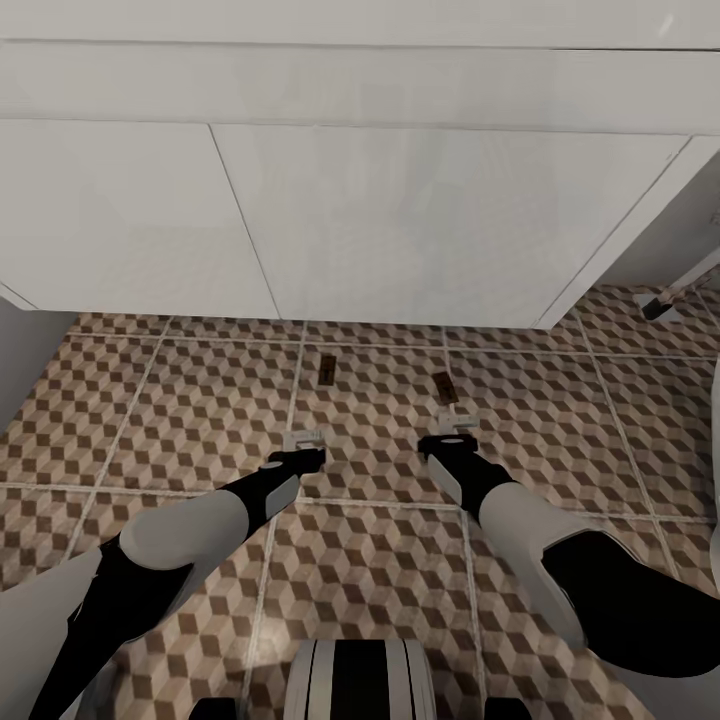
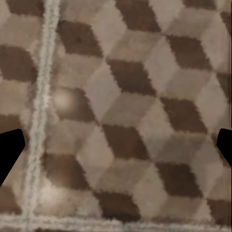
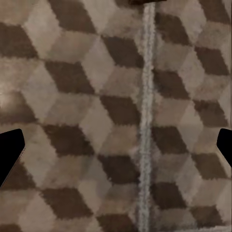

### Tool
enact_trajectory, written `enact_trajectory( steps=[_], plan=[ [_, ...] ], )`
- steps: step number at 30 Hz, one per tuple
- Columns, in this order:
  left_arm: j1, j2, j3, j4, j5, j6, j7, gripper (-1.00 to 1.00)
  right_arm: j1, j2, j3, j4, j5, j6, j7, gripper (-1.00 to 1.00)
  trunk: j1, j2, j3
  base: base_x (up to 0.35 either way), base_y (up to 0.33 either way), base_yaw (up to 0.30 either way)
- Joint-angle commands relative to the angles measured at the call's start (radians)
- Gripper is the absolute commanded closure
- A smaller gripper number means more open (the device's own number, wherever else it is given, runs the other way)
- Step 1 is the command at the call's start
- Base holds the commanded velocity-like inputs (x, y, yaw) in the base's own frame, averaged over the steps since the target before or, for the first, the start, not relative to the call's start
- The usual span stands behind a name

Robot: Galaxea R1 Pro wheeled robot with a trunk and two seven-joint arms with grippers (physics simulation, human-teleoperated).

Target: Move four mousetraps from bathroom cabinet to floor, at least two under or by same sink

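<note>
Both arms reach forward and down from the shoulders, forearms converging toward 12 o'clock. The left claw (image 1: 305, 447) points downward, its fingers spread wide, dark tips (image 2: 9, 152) at opposite edges of the left wrist view. The right claw (image 1: 455, 432) hangs likewise, fingers (image 3: 10, 153) wide apart, holding nothing.

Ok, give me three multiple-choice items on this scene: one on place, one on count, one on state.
1. Where do the mousetraps lie?
A on a shelf
B on the floor before the vanity
C in a drawer

2. How many show?
A one
B two
C four

3. Jaws of the left gripper and right gripper:
A open, empty
B shut on a trap
C shut, empty

1 B: both lie on tiles.
2 B: two dark plates.
3 A: bare tile between spread fingertips.
</note>
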Motion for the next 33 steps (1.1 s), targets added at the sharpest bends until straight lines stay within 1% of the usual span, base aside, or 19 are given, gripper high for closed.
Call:
enact_trajectory(
  steps=[1, 7, 17, 21, 25, 29, 33],
  plan=[
    [-0.001, 0.001, -0.008, -0.007, 0.008, -0.008, 0.007, -1.00, 0.000, -0.001, 0.008, -0.001, -0.008, 0.005, -0.006, -1.00, -0.001, 0.000, 0.003, 0.000, 0.000, 0.000],
    [0.000, 0.001, -0.008, -0.021, 0.008, -0.026, 0.008, -1.00, 0.000, 0.001, 0.008, -0.001, -0.008, 0.002, -0.006, -1.00, -0.003, 0.001, 0.027, 0.000, 0.000, 0.000],
    [0.001, 0.003, -0.007, -0.024, 0.008, -0.033, 0.009, -1.00, 0.002, 0.001, 0.009, 0.003, -0.005, -0.007, -0.006, -1.00, -0.008, 0.004, 0.065, 0.000, 0.000, 0.000],
    [0.001, 0.005, -0.005, -0.024, 0.009, -0.034, 0.011, -1.00, 0.005, -0.001, 0.010, 0.007, -0.004, -0.032, -0.006, -1.00, -0.010, 0.005, 0.081, 0.000, 0.000, 0.000],
    [0.003, 0.007, 0.001, -0.025, 0.010, -0.034, 0.012, -1.00, 0.012, -0.002, 0.011, 0.010, -0.003, -0.073, -0.006, -1.00, -0.011, 0.006, 0.096, 0.000, 0.000, 0.000],
    [0.011, 0.010, 0.003, -0.026, 0.010, -0.033, 0.012, -1.00, 0.029, -0.001, 0.011, 0.011, -0.002, -0.109, -0.006, -1.00, -0.013, 0.007, 0.112, 0.000, 0.000, 0.000],
    [0.025, 0.011, 0.005, -0.030, 0.011, -0.031, 0.012, -1.00, 0.047, -0.001, 0.012, 0.012, -0.002, -0.126, -0.006, -1.00, -0.015, 0.008, 0.127, 0.000, 0.000, 0.000]
  ],
)
